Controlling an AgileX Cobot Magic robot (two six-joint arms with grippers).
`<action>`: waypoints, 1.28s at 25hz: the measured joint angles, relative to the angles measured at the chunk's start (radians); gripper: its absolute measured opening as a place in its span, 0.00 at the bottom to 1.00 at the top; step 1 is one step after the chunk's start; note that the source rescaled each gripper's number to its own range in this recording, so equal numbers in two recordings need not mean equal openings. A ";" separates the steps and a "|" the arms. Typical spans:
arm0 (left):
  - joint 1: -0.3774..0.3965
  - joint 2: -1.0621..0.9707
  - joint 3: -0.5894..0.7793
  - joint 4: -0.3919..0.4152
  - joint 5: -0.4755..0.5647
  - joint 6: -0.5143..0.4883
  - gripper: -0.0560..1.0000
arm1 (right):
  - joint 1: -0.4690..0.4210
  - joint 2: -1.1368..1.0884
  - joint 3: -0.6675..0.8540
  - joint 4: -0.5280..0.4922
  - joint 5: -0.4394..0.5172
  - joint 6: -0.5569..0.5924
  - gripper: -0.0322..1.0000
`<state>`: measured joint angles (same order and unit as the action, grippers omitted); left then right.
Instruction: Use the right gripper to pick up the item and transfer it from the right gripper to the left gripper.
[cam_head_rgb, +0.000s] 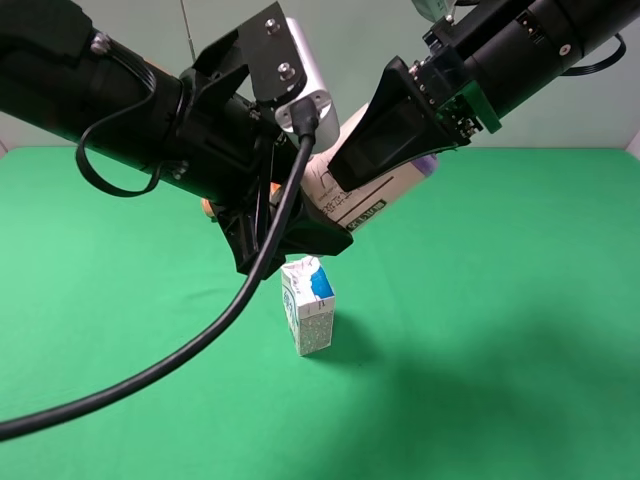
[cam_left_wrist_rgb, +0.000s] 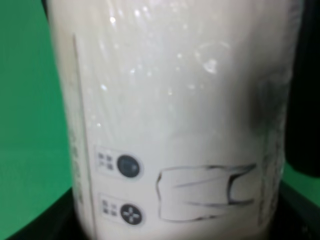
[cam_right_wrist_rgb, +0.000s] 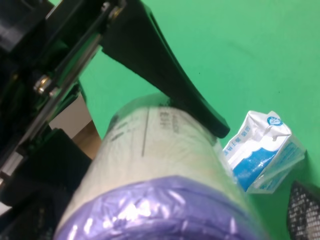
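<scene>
Looking down from the high camera, we see a flat, bright green surface (cam_head_rgb: 500, 330) filling the scene, with a pale, plain wall (cam_head_rgb: 350, 40) behind its far edge. Soft shadows from the arms fall on the green. The cream canister (cam_head_rgb: 360, 200) hangs in the air above the middle of it, tilted, its purple end turned toward the right arm. The left gripper (cam_head_rgb: 320, 215) is pinching the canister. In the left wrist view the cream body (cam_left_wrist_rgb: 175, 110) fills the picture between dark fingers at the lower corners. In the right wrist view one curved black finger (cam_right_wrist_rgb: 165, 70) of that gripper lies along the canister (cam_right_wrist_rgb: 160, 165). The right gripper (cam_head_rgb: 365, 155) has a broad black finger laid over the purple end. Its fingers are wide open and are not pressing the canister. A silver-white block (cam_head_rgb: 300, 70) sits on the left arm, and a thick black cable (cam_head_rgb: 200, 350) loops from it down across the green toward the near left corner. Below the canister and well apart from it, a white-and-blue carton (cam_head_rgb: 308, 305) stands upright on the surface with its top crumpled. The right wrist view shows the carton (cam_right_wrist_rgb: 262, 150) too. A small patch of orange (cam_head_rgb: 207, 208) shows behind the left arm, too hidden for us to name.
</scene>
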<state>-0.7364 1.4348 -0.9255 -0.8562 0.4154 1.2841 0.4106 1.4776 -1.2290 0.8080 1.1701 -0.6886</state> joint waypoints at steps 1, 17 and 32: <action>0.000 0.000 0.000 0.000 0.000 0.000 0.06 | 0.000 0.000 0.000 0.000 0.005 0.000 1.00; 0.000 0.000 0.000 0.000 0.000 0.000 0.06 | 0.000 -0.146 0.000 -0.212 0.022 0.076 1.00; 0.000 0.000 0.000 0.002 0.000 0.000 0.06 | 0.000 -0.434 0.000 -0.585 0.046 0.393 1.00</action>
<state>-0.7364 1.4348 -0.9255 -0.8542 0.4154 1.2841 0.4106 1.0436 -1.2290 0.2234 1.2160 -0.2958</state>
